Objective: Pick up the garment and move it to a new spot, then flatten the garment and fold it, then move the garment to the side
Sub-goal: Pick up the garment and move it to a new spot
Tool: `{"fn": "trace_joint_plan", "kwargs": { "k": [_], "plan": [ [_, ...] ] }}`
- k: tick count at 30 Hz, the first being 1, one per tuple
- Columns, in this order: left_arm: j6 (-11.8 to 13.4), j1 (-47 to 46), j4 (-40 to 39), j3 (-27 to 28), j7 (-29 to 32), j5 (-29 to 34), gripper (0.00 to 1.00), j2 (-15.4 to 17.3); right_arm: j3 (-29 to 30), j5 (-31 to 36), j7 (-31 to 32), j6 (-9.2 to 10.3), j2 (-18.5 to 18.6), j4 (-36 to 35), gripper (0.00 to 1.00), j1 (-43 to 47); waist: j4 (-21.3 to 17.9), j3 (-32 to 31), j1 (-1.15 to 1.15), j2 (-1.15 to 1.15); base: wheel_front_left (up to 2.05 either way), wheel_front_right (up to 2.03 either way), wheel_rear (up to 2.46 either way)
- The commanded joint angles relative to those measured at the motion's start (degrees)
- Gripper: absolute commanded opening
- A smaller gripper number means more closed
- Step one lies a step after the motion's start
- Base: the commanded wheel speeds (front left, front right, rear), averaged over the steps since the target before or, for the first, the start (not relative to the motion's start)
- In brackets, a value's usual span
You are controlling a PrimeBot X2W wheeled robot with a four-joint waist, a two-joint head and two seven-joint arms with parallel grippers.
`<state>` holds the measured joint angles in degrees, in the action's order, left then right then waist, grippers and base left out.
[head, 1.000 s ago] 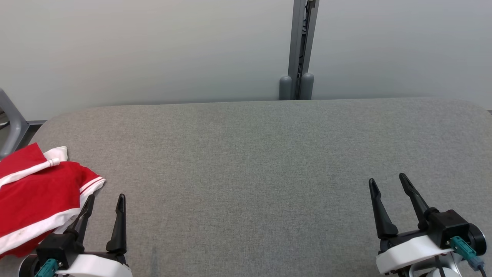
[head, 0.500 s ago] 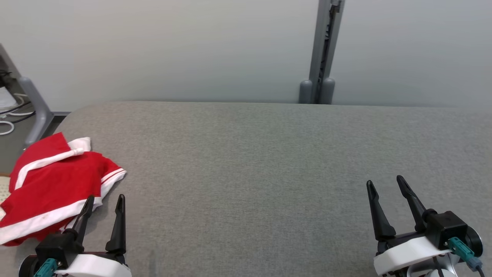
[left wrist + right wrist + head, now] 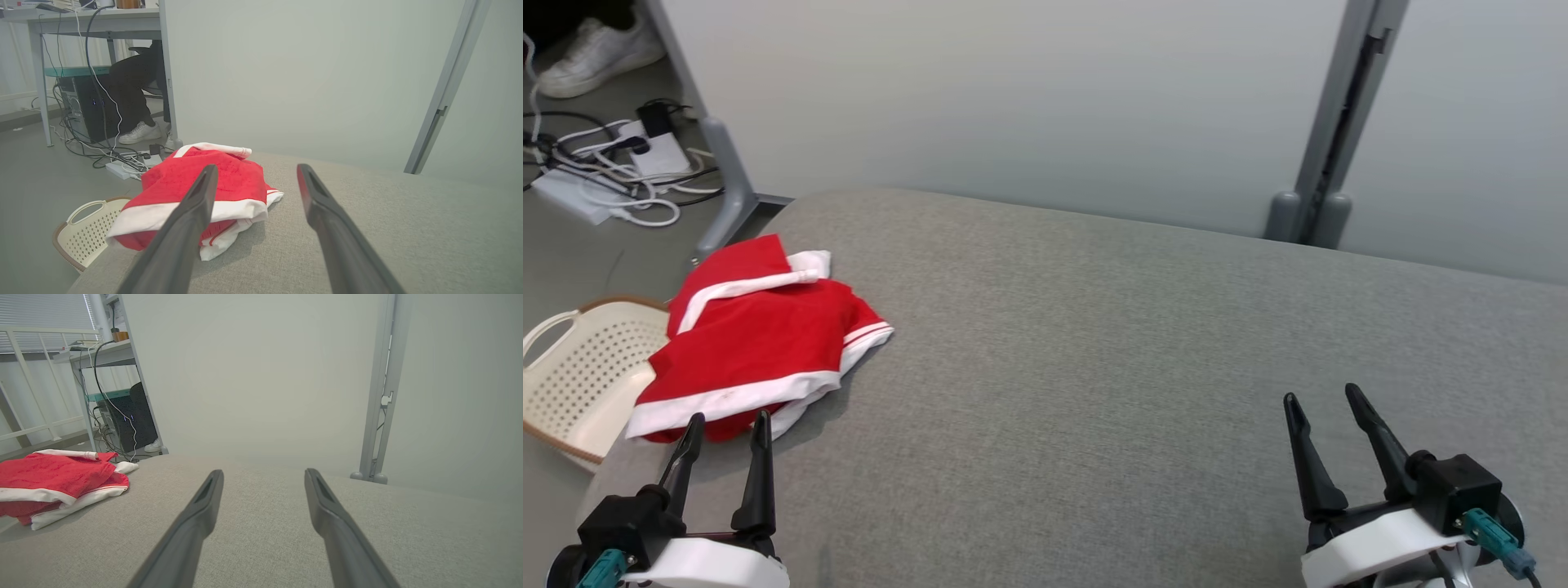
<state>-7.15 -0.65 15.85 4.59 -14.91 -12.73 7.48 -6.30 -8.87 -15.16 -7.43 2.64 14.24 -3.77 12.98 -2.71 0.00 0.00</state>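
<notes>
Well above the near left corner of the table, my left hand has its two dark fingers spread wide with nothing between them. Its tips point at the near hem of the garment and are in the air, short of it and higher. In the left wrist view that finger crosses in front of the red heap, while the other one points over bare grey fabric.

The garment is red with white bands, rumpled and doubled over itself, lying along the table's left edge. Its long axis runs from the white-banded hem by my left hand away toward the far left corner, where a white strip lies across the top. One striped corner pokes right, toward the table's middle.

My right hand is well apart at the near right, fingers just as wide, holding nothing, over open table.

Below the left edge, beside the garment, a cream perforated basket stands on the floor. Farther off are a grey leg, a tangle of cables and a person's white shoe. A pale panel and a grey post stand behind the table.
</notes>
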Motion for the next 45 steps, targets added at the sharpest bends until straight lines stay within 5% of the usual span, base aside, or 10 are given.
{"fn": "trace_joint_plan", "kwargs": {
  "k": [1, 24, 33, 45],
  "plan": [
    [0.13, -0.69, -0.14, 0.27, -0.23, -0.59, 1.00, 0.27, -0.63, -1.82, -0.16, -0.11, 0.47, 0.35, 1.00, 0.48, 2.32, 0.07, 0.00, 0.00, 0.00, 0.00, 0.00],
    [1.11, 0.36, -0.81, 0.47, 0.40, -1.72, 1.00, 1.70, -3.03, -2.73, -0.15, -0.12, 0.46, 0.16, 1.00, -0.77, 12.27, -0.20, 0.00, 0.00, 0.00, 0.00, 0.00],
    [1.64, -0.19, -2.78, 0.27, 2.45, -2.46, 1.00, 2.21, -4.13, -3.29, -0.15, -0.12, 0.47, 0.49, 1.00, -1.23, 12.36, -0.22, 0.00, 0.00, 0.00, 0.00, 0.00],
    [0.46, -7.10, -7.52, 2.39, 10.80, -6.70, 1.00, 9.73, -4.73, -2.93, -0.15, -0.12, 0.47, 1.05, 1.00, -2.18, 8.23, 2.72, 0.00, 0.00, 0.00, 0.00, 0.00]
  ]
}}
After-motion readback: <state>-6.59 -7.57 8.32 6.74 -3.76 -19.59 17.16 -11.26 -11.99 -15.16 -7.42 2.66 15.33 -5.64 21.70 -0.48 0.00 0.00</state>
